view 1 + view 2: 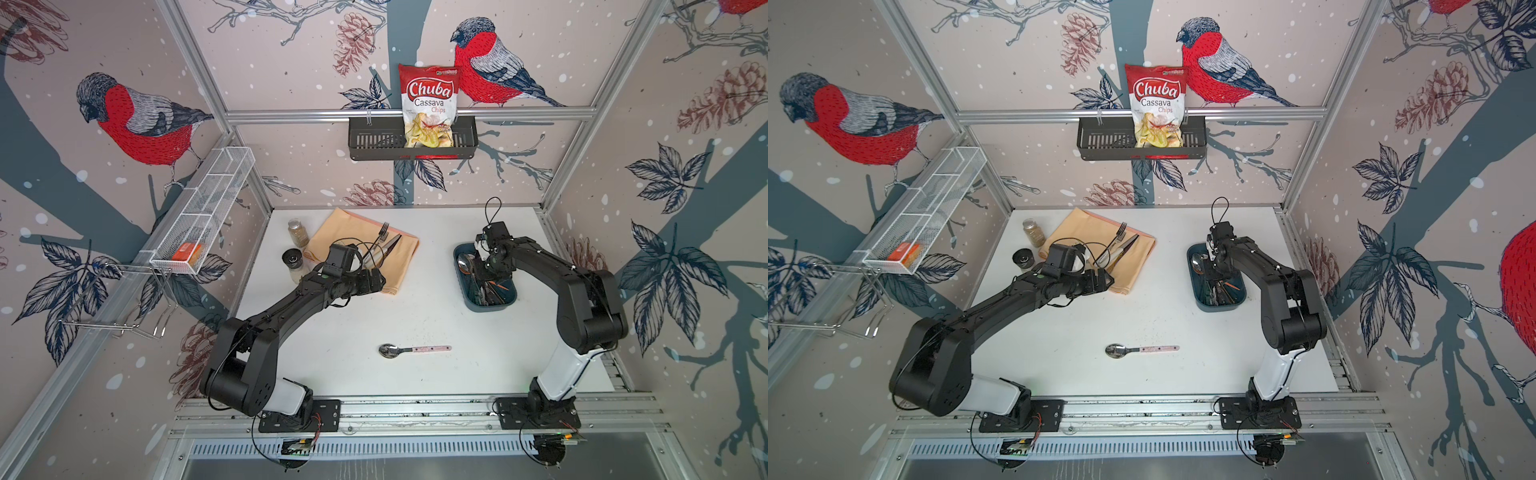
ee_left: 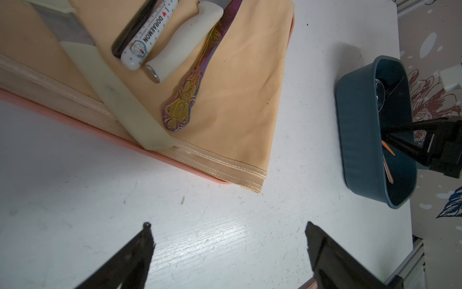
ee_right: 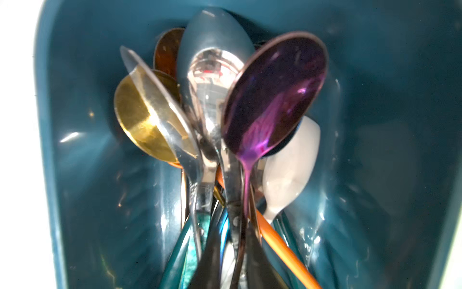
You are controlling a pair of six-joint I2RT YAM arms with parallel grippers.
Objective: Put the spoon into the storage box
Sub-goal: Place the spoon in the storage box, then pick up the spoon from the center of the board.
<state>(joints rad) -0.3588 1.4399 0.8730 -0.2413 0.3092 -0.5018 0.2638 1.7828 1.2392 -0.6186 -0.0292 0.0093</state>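
Teal box: at least 6 spoons inside. 1 pink-handled spoon on table, front centre, well apart from box. L gripper wide apart, empty, over table. R gripper down in box, slightly open.

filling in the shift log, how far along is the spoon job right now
Done: several spoons lie in the storage box, a purple spoon on top. In hand: nothing that shows; the right end effector is low over the box, grip unclear, and the left end effector hangs open and empty near the cloth. Left: the pink-handled spoon on the table.
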